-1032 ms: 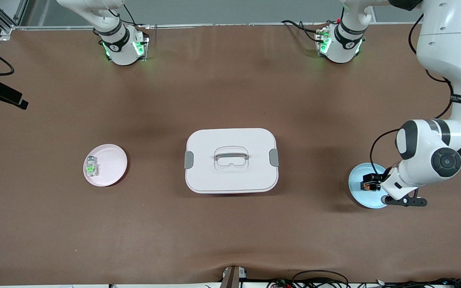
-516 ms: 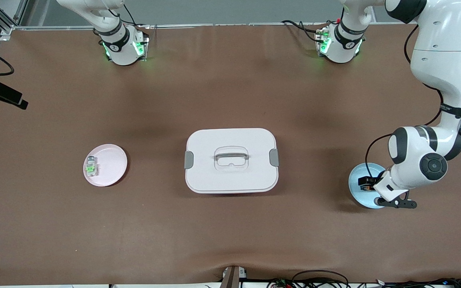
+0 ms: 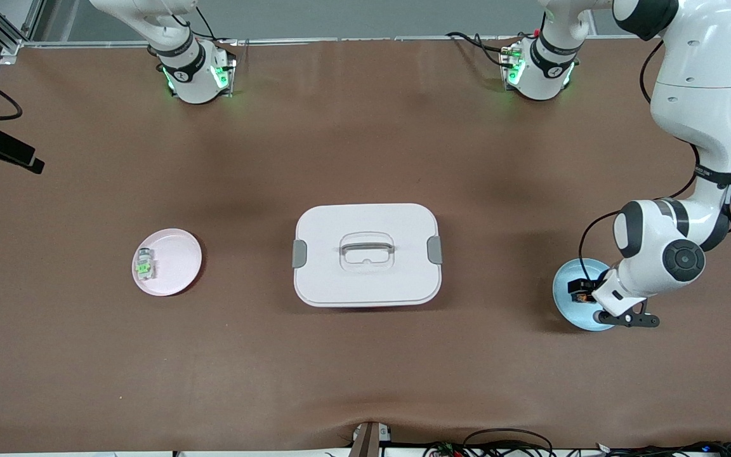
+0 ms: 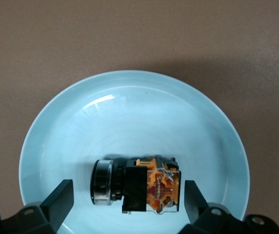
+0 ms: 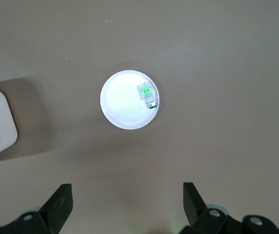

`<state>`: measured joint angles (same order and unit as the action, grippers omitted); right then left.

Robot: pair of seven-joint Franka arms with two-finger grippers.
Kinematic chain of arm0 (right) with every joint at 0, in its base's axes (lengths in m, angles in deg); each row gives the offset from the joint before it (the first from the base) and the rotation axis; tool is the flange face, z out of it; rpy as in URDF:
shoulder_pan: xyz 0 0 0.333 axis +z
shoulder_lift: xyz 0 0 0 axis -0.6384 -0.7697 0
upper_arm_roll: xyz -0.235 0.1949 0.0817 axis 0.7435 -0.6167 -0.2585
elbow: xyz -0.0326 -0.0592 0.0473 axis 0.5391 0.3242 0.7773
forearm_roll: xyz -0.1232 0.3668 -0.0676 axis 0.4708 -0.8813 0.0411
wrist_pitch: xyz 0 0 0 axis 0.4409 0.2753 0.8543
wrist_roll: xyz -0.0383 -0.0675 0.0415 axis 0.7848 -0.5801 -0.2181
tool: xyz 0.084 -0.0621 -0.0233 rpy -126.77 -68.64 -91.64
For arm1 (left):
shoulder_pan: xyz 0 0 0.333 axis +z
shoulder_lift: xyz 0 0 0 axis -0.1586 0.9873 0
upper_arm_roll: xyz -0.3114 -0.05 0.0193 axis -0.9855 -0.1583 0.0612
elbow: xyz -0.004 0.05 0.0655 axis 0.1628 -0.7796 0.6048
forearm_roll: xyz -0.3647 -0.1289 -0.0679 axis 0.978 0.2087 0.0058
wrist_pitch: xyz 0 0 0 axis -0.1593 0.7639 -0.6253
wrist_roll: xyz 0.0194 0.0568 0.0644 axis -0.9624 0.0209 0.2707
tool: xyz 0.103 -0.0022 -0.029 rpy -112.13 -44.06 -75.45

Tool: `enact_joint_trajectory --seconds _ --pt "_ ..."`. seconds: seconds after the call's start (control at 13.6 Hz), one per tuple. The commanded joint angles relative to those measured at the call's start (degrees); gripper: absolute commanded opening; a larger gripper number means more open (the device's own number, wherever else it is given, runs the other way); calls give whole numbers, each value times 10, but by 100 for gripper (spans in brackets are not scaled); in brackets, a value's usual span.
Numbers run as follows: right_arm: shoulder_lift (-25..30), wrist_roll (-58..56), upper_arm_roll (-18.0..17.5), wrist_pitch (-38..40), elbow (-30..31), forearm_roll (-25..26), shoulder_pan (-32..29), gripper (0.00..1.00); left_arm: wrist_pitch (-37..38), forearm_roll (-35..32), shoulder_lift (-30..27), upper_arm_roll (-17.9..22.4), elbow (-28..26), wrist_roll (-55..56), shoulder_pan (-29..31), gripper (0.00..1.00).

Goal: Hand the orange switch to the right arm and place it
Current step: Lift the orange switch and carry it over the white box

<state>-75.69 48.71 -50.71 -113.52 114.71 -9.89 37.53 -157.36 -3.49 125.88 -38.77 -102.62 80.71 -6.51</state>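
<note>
The orange switch [image 4: 138,185] lay on its side in a pale blue plate [image 4: 51,141] at the left arm's end of the surface [image 3: 365,355]. The left tool [image 4: 128,195] hung low over that plate, its fingers [image 4: 59,200] spread wide with the switch between them, neither finger touching it. In the front view the switch [image 3: 579,289] showed as a small dark block just beside the left arm's wrist.

The right arm [image 3: 150,25] waited high up; its tool [image 5: 128,204] was spread wide and held nothing, over bare surface near a pink plate [image 5: 122,105]. On that plate lay a pale clear block with green marks [image 5: 146,95]. Between the two plates stood a white lidded box [image 3: 366,254] with grey clips, at the middle of the surface.
</note>
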Motion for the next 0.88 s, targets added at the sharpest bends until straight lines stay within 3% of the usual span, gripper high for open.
enact_joint_trajectory --seconds 0.0,0.15,0.52,0.81 --pt "9 -6 -8 1 7 -2 -16 100 -9 -7 1 -2 -4 -8 2 92" --pt "9 -6 -8 1 7 -2 -17 100 -9 -6 2 -2 -4 -6 0 73" --pt "9 -6 -8 1 7 -2 -17 100 -6 -5 0 -2 -4 -1 -2 3" --pt "9 -6 -8 1 7 -2 -17 100 0 -5 -40 -6 -3 -11 4 0"
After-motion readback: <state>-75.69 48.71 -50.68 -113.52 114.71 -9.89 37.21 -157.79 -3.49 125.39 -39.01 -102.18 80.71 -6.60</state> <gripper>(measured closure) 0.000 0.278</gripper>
